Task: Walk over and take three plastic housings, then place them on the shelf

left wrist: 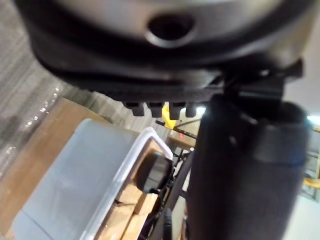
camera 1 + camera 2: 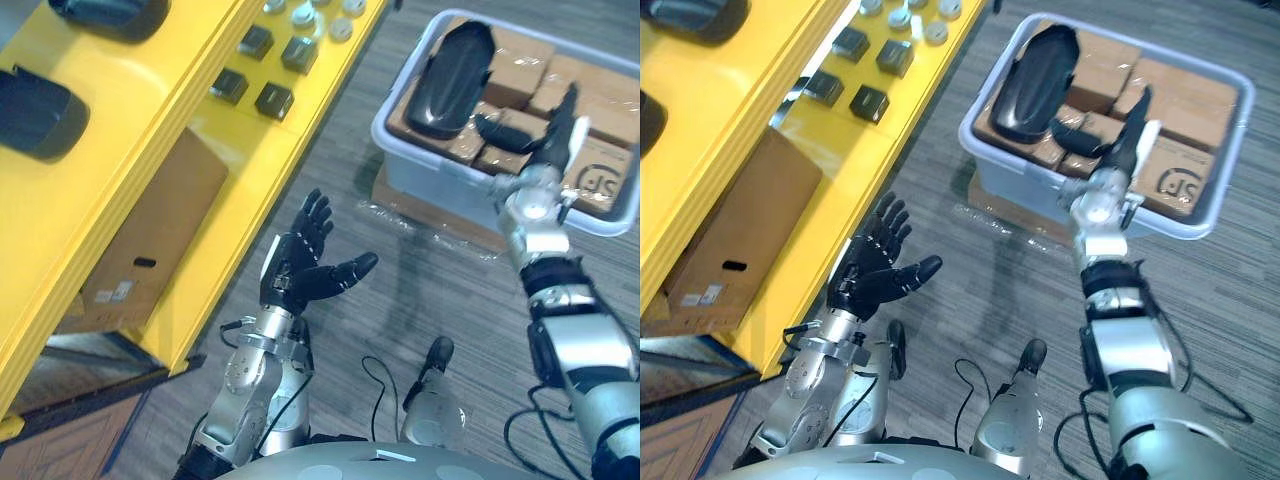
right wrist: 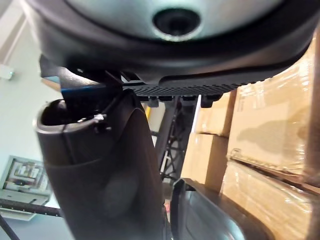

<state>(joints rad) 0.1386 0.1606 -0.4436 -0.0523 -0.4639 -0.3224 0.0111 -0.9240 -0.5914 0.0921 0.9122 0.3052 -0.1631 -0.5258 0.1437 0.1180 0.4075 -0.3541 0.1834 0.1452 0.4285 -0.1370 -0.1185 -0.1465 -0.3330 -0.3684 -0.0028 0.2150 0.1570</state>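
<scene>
While one black housing point(image 2: 450, 75) lies on the cardboard boxes point(image 2: 520, 55) inside the grey bin point(image 2: 430, 185), the robot's right hand point(image 2: 556, 128) reaches over the rim just beside it. Its fingers are straight and its thumb is spread, apparently lining up a grasp. The left hand point(image 2: 305, 262) hovers palm-inward and spread above the carpet point(image 2: 420, 290) by the yellow shelf point(image 2: 130, 140), where two dark housings point(image 2: 35, 112) already sit.

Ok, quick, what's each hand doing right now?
Left hand: open, holding nothing.
Right hand: open above the bin, holding nothing.
</scene>
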